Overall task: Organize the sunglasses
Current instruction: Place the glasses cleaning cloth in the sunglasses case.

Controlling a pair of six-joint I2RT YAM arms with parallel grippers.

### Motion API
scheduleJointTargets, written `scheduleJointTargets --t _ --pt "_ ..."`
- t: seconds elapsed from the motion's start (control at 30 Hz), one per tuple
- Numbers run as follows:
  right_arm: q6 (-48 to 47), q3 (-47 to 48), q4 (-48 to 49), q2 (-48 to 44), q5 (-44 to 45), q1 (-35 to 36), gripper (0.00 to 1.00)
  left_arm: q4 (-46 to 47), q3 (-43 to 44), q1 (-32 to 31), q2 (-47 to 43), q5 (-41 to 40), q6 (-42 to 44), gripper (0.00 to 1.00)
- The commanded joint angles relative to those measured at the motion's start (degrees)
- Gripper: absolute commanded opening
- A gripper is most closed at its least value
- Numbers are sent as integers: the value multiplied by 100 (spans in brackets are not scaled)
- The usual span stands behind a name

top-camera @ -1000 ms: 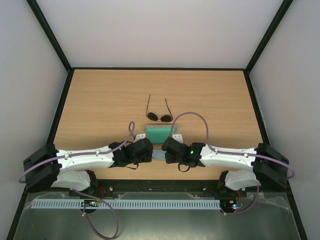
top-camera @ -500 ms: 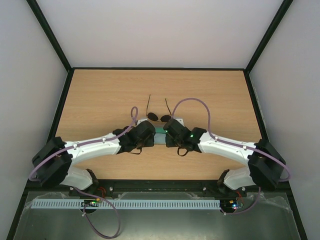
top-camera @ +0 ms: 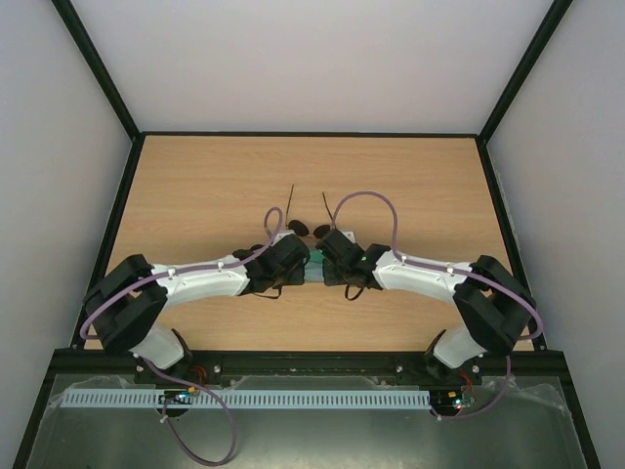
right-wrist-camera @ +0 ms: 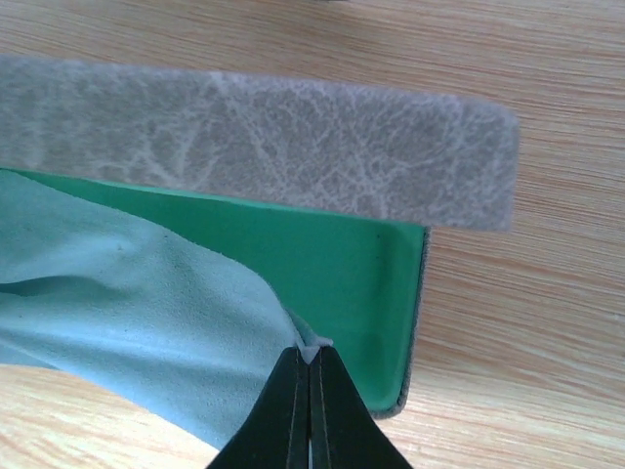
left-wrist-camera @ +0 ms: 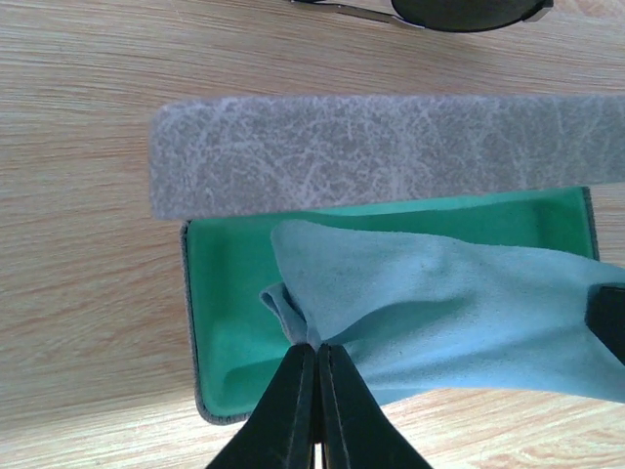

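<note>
The left gripper (left-wrist-camera: 314,348) has its two slim, black, wedge-shaped fingers pressed together on the left corner of the light blue cloth (left-wrist-camera: 439,303), and the fabric bunches into small folds right at the tips. The right gripper (right-wrist-camera: 311,350) is clamped the same way on the cloth's right corner, with a pale sliver of fabric showing between its narrow tips. The cloth stretches between the two grips as a soft sheet with a matte, suede-like nap. It is gently creased and sags over the middle of the case (left-wrist-camera: 391,151).

The case lies open on the table beneath the cloth. Its shallow tray has rounded corners and a smooth teal-green lining that looks like felt, edged by a thin grey rim. Along the far side of the tray runs the long rectangular grey flap, whose surface is mottled with pale crackled veins like worn leather. The cloth covers much of the lining, leaving green bare at the left and right ends.

The sunglasses (top-camera: 311,231) rest on the table just beyond the far edge of the flap, near the table's middle. Their two round dark lenses sit side by side nearest the case, and the thin black wire temple arms reach toward the far side. The table (top-camera: 195,186) is light wood laminate with a fine straight grain.
</note>
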Motion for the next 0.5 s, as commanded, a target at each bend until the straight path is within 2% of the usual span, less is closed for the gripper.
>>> scheduleJointTargets --t 0.0,0.47 --pt "-140 70 150 228 201 -49 1 132 -33 37 127 -223 99 2" --pt "-211 305 265 629 404 -197 1 315 -56 36 498 -405 6 2"
